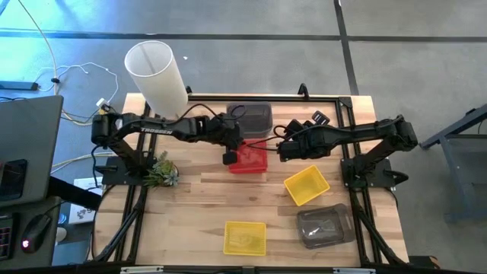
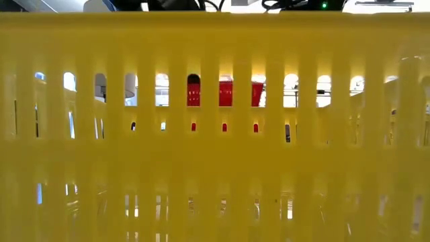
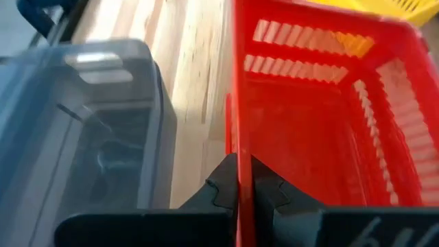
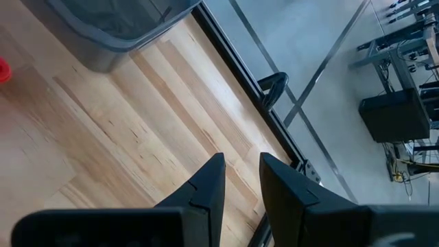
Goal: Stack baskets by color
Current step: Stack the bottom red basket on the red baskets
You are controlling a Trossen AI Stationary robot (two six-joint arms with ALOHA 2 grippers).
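Observation:
A red basket [image 1: 251, 160] sits mid-table, and my left gripper [image 1: 230, 157] is shut on its far side. Through the slots of the yellow basket [image 2: 215, 175] that fills the low view, the red basket [image 2: 225, 93] shows. A grey basket [image 1: 251, 116] stands just beyond the red one at the far edge. Near the front lie a second yellow basket [image 1: 307, 185], the yellow basket [image 1: 245, 237] and another grey basket [image 1: 323, 226]. My right gripper [image 1: 280, 149] hovers right of the red basket, open [image 4: 241, 180], over bare wood. My left gripper pinches the red basket's far side wall at its rim [image 3: 238, 147], one finger inside the basket and one outside. The fingers slant down from the table's left. Whether the basket's bottom is on the table, I cannot tell.
A tall white cylinder [image 1: 156, 72] stands at the far left corner. A small green plant [image 1: 162, 172] lies by the left arm's base. Bare wood shows between the red basket and the front baskets. The grey basket's corner [image 4: 116, 27] lies ahead of my right gripper.

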